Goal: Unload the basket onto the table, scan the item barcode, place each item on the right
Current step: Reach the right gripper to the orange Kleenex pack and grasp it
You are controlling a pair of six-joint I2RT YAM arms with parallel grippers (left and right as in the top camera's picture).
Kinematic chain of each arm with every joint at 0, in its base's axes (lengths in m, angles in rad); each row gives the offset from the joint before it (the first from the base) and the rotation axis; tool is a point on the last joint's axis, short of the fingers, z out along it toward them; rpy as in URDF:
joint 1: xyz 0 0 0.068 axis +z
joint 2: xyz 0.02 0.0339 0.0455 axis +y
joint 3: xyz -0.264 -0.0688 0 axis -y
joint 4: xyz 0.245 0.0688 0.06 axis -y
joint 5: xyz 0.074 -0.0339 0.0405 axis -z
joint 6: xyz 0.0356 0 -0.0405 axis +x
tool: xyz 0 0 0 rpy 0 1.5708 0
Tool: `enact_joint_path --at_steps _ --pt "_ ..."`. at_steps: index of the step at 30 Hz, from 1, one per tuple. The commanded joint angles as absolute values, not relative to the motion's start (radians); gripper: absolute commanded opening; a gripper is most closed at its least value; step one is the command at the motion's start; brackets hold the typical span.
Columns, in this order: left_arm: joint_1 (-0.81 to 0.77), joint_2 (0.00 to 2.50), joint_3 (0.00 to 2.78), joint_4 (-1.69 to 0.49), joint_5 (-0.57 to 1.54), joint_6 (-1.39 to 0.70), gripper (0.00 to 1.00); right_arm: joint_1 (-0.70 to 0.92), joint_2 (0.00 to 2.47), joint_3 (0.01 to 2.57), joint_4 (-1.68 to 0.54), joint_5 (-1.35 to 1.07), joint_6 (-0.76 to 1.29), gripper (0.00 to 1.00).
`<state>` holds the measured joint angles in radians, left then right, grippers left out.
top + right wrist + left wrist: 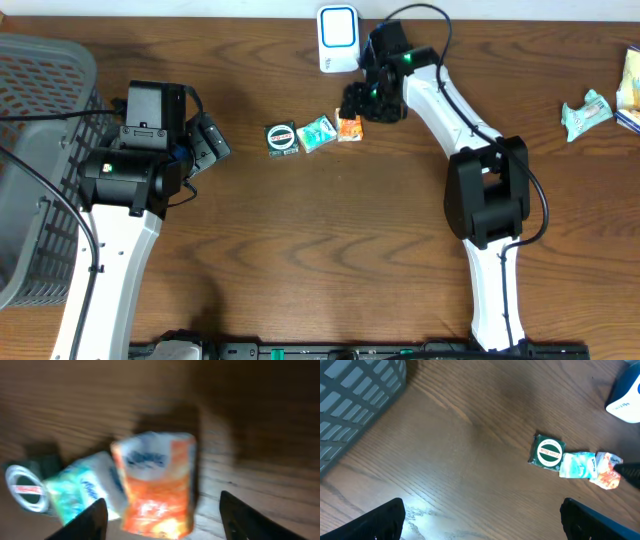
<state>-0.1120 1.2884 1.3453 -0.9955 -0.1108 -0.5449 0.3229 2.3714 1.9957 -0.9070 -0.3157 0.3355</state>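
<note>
Beneath the right end effector (162,517), orange packet (157,480), between spread jaws

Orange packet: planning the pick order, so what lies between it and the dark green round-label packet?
A teal packet lies between the orange packet and the green packet, clear in the overhead view.

Grey slatted basket (40,150) on the wooden table (300,260), just left of my left pincer (210,145); a teal packet (585,112) (crumpled) lies well right of my right pincer (355,105).
</note>
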Motion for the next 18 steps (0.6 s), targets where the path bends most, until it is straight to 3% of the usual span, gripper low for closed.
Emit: enact_joint_path --at_steps 1,6,7,8,9,11,18 --pt "-0.108 1.287 1.359 -0.999 -0.117 -0.535 0.98 0.321 2.358 1.94 -0.878 -0.305 0.363 0.5" --pt "-0.108 1.287 1.359 -0.998 -0.117 -0.535 0.98 0.319 2.358 1.842 -0.758 -0.387 0.362 0.63" --pt "-0.108 1.287 1.359 -0.999 -0.117 -0.535 0.98 0.319 2.358 1.825 -0.74 -0.404 0.362 0.61" --pt "-0.108 1.287 1.359 -0.999 -0.117 -0.535 0.98 0.319 2.358 1.817 -0.736 -0.403 0.363 0.56" --pt "-0.108 1.287 1.359 -0.999 -0.117 -0.535 0.98 0.319 2.358 1.816 -0.745 -0.403 0.363 0.25" --pt "-0.108 1.287 1.359 -0.999 -0.117 -0.535 0.98 0.314 2.358 1.817 -0.76 -0.412 0.363 0.08" --pt "-0.108 1.287 1.359 -0.999 -0.117 -0.535 0.98 0.24 2.298 1.819 -0.793 -0.64 0.296 0.01"
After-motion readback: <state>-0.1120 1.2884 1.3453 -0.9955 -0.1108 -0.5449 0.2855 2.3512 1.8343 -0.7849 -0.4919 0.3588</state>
